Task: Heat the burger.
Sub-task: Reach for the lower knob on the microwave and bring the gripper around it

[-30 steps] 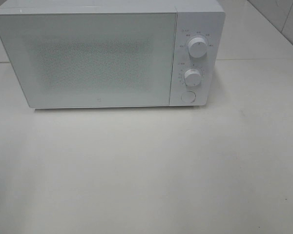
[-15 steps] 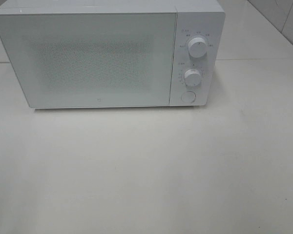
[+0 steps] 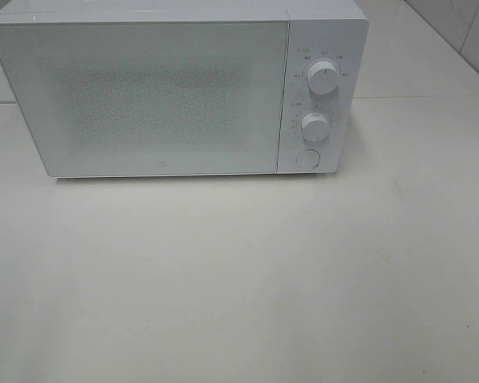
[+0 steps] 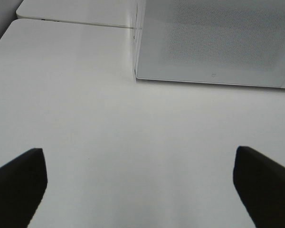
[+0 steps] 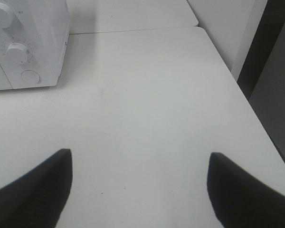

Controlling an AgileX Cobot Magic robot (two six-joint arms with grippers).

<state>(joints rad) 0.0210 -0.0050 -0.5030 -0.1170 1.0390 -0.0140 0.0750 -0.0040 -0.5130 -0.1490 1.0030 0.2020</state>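
The burger is out of view in every frame. A white microwave stands at the back of the table with its door shut; its frosted door hides the inside. It also shows in the left wrist view and the right wrist view. Two knobs, the upper knob and the lower knob, sit above a round button on its right panel. My left gripper is open and empty over bare table. My right gripper is open and empty, right of the microwave. Neither gripper shows in the high view.
The white table spreads in front of the microwave. Its right edge drops off beside a dark gap. A seam to a second table runs behind, left of the microwave.
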